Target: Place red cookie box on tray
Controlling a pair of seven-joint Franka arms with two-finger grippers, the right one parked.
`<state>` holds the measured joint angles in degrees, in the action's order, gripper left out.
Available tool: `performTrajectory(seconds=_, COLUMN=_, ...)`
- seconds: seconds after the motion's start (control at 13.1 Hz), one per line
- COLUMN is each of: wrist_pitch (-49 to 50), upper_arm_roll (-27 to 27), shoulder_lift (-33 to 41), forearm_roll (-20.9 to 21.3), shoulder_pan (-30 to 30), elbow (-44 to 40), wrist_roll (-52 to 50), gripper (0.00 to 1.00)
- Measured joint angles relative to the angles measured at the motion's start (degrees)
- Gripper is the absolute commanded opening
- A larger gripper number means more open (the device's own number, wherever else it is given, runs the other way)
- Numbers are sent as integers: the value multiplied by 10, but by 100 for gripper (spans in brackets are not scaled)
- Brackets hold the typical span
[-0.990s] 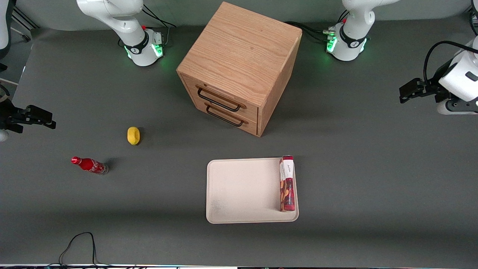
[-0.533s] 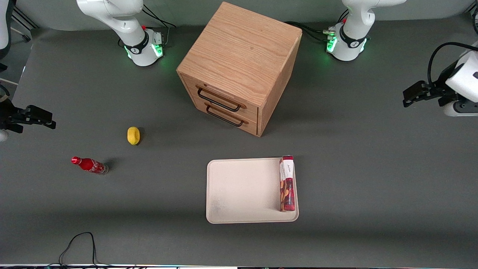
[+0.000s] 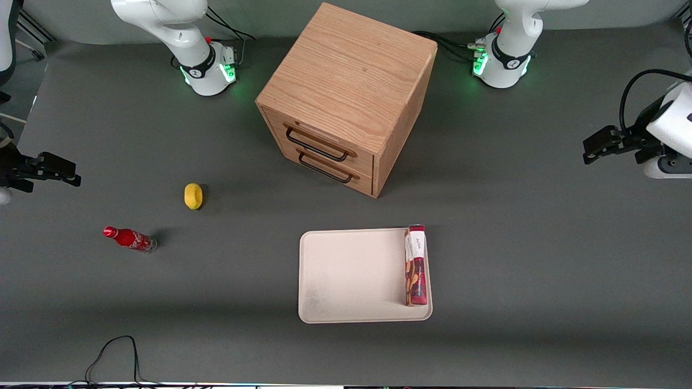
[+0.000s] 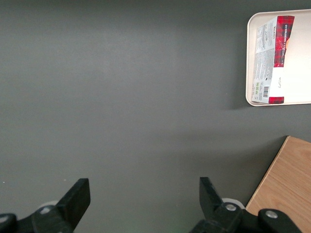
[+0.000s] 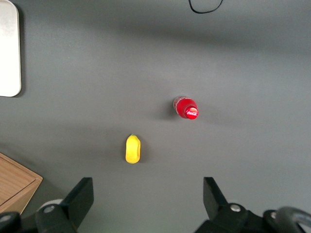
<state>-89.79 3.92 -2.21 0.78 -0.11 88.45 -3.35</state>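
While lying along the tray's [image 3: 346,275] edge toward the working arm, red cookie box [image 3: 416,266] appears placed; gripper [image 3: 594,147], fingers wide and empty, near the tabletop's end. Little risk beyond tipping over the rim.

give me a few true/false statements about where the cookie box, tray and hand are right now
1. The red cookie box lies on the tray. True.
2. The box lies in the middle of the tray. False: it lies along the tray's edge toward the working arm's end.
3. The hand grips the box. False: it is open, away from the tray, holding nothing.
4. The wooden drawer cabinet is farther from the front camera than the tray. True.
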Motion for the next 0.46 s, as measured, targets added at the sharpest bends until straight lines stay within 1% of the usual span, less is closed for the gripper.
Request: performTrajectory(seconds=0.46, wrist_pitch=1, upper_arm_roll=0, shoulder_lift=-3, forearm_roll=-4, shoulder_pan=0, elbow=-4, wrist_roll=0, gripper=100)
